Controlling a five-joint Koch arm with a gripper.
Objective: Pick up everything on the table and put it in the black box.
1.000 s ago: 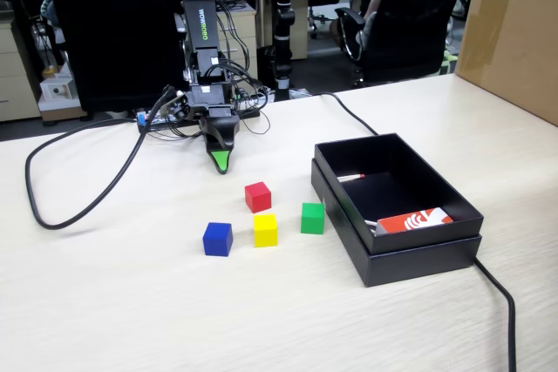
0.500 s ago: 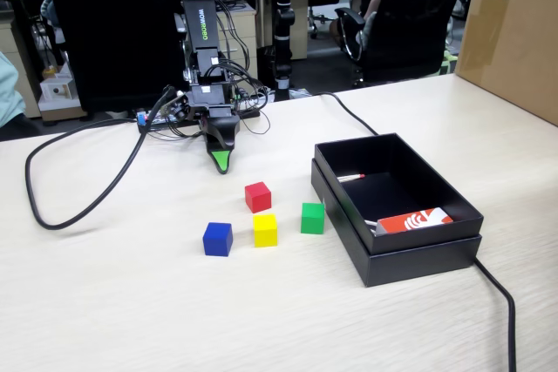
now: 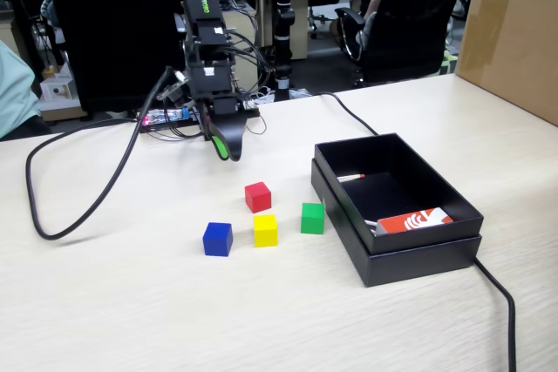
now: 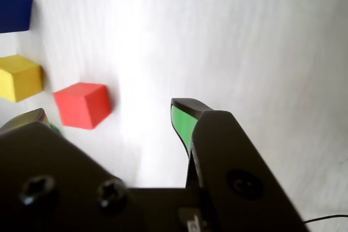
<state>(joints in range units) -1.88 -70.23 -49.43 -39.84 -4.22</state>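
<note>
Four cubes lie on the pale table: red (image 3: 257,197), yellow (image 3: 265,230), green (image 3: 312,218) and blue (image 3: 217,239). The black box (image 3: 410,257) stands open to their right. It holds a red and white packet (image 3: 417,219) and a thin red-tipped stick (image 3: 350,178). My gripper (image 3: 226,149) hangs tip-down above the table, behind the red cube and apart from it. In the wrist view the gripper (image 4: 106,117) is open and empty, with the red cube (image 4: 82,105), yellow cube (image 4: 19,77) and blue cube (image 4: 13,6) at the left.
A thick black cable (image 3: 52,215) loops across the table's left side, and another (image 3: 501,302) runs off behind the box at the right. A cardboard box (image 3: 514,32) stands at the far right. A circuit board (image 3: 170,117) lies at the arm's base.
</note>
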